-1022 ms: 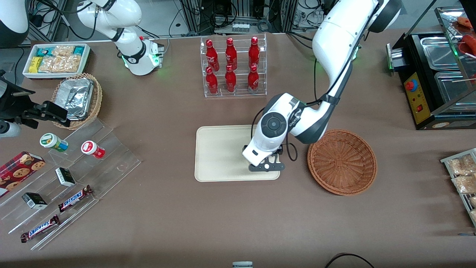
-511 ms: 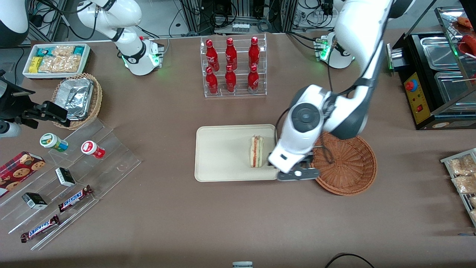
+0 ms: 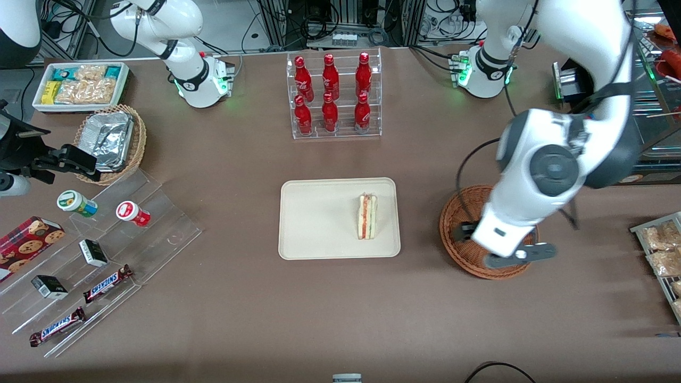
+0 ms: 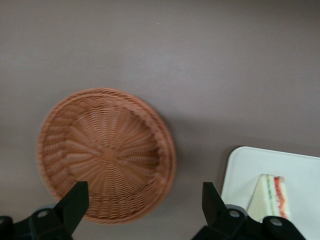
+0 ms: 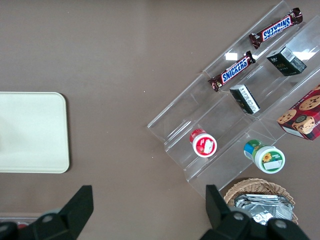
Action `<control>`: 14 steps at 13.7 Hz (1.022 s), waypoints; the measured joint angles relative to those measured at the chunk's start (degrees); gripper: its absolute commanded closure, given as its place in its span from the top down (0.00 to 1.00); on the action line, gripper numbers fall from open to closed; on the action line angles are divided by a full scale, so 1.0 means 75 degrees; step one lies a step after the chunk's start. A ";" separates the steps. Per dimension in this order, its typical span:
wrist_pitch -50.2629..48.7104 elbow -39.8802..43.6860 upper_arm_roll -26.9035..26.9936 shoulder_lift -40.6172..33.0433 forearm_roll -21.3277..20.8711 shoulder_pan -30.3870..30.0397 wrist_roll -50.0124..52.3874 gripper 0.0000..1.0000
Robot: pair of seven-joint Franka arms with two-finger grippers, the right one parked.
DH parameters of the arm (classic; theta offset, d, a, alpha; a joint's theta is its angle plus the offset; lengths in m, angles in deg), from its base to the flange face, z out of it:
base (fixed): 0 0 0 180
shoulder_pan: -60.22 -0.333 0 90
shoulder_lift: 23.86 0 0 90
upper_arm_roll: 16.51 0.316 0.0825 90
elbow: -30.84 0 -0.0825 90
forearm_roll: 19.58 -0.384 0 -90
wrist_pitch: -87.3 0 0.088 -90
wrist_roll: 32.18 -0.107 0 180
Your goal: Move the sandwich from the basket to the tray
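The sandwich (image 3: 367, 216) lies on the cream-white tray (image 3: 319, 218), near the tray's edge that faces the basket, filling layers showing; nothing holds it. The reddish-brown basket (image 3: 458, 213) sits beside the tray toward the working arm's end of the table and holds nothing. The working arm's wrist (image 3: 505, 234) hangs high over the basket. In the left wrist view my gripper (image 4: 144, 200) is open with nothing between its fingers, above the basket (image 4: 105, 155) rim and the bare table next to it. The tray (image 4: 300, 170) and sandwich (image 4: 272, 192) show beside it.
A clear rack of red bottles (image 3: 334, 96) stands farther from the camera than the tray. A stepped acrylic shelf with snacks (image 3: 106, 234), a lighter basket of foil trays (image 3: 111, 141) and a white snack bin (image 3: 80, 85) lie toward the parked arm's end. A black warmer (image 3: 628, 106) stands at the working arm's end.
The gripper was low over the tray, covering the sandwich. It has let go, risen and swung toward the working arm's end to above the basket. The sandwich stays on the tray.
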 measured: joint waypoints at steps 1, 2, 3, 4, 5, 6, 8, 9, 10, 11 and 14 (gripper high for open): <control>-0.0157 0.0000 0.0003 -0.0117 0.0066 -0.0233 -0.0313 1.00; -0.0388 0.0000 0.0004 -0.0235 0.0100 -0.0443 -0.0610 1.00; -0.0618 0.0001 0.0003 -0.0359 0.0111 -0.0625 -0.0880 1.00; -0.0824 0.0003 0.0003 -0.0498 0.0114 -0.0782 -0.1146 1.00; -0.1055 0.0004 0.0005 -0.0649 0.0115 -0.0913 -0.1392 1.00; -0.1342 0.0004 0.0004 -0.0806 0.0115 -0.1032 -0.1631 1.00; -0.1875 -0.0006 0.0005 -0.1111 0.0113 -0.1203 -0.1977 1.00; -0.2027 -0.0050 0.0004 -0.1251 0.0112 -0.1230 -0.2023 1.00; -0.2087 -0.0161 0.0003 -0.1404 0.0110 -0.1232 -0.2030 1.00; -0.2111 -0.0326 0.0001 -0.1576 0.0109 -0.1238 -0.2030 1.00; -0.2289 -0.0875 0.0002 -0.2208 0.0111 -0.1288 -0.2045 1.00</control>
